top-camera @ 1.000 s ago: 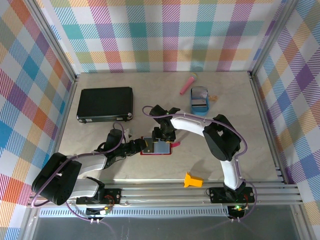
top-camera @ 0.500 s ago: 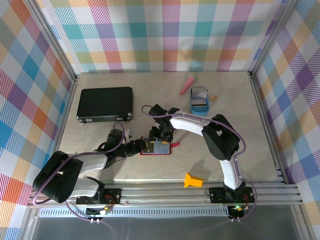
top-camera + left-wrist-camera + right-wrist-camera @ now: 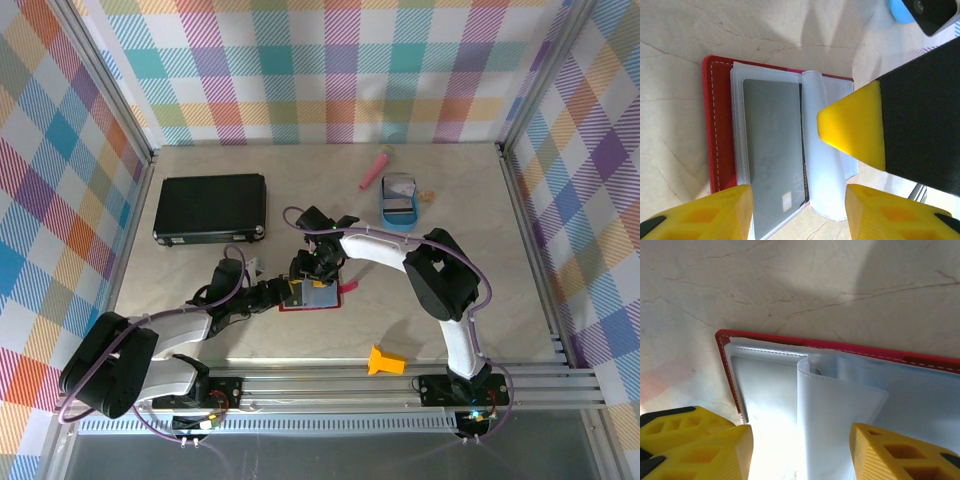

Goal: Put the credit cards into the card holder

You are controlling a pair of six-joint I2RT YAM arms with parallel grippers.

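The red card holder lies open on the table, its clear plastic sleeves facing up. A grey credit card marked VIP sits in the left sleeve. One loose sleeve leaf curls up in the middle. My left gripper is open at the holder's left edge, its fingers astride the carded sleeve. Just above the holder my right gripper is open, its fingers either side of the curled leaf. One of its yellow fingertips hangs over the leaf. More cards rest in the blue tray.
The blue oval tray stands at the back right, with a pink tube behind it. A black flat case lies at the back left. An orange piece sits near the front rail.
My right gripper has shifted a little left over the holder's left half. The left gripper has stayed at the holder's left edge.
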